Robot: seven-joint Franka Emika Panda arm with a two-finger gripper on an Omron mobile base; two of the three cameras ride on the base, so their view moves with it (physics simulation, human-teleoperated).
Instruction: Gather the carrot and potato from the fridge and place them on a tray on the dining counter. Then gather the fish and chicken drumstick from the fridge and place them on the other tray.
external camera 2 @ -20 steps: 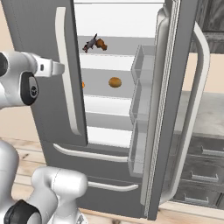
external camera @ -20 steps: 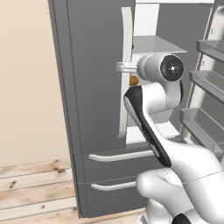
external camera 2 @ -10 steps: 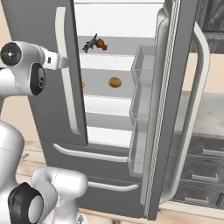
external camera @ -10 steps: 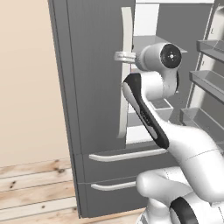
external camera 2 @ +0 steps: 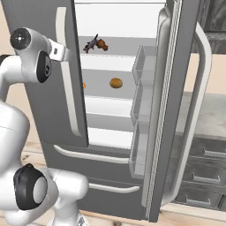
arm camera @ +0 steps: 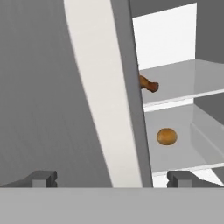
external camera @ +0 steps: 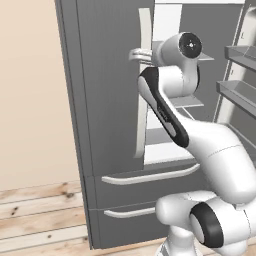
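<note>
**Fridge interior with open gripper at left door handle**

Gripper (arm camera: 111,176): jaws spread wide, nothing between them; the fingertips (arm camera: 41,177) straddle the left door handle (arm camera: 98,100) and the door edge without visibly touching.

Fridge (external camera 2: 44,26): grey, left door shut, right door (external camera 2: 176,97) swung open with empty door bins (external camera 2: 143,99).

Upper shelf: chicken drumstick (external camera 2: 102,44) lying beside a dark fish (external camera 2: 91,43).

Shelf below: potato (external camera 2: 115,83), round and brown, resting alone mid-shelf; a small orange item, likely the carrot (external camera 2: 84,85), shows at the left door's edge.

Floor (external camera: 40,215): light wood planks.
</note>
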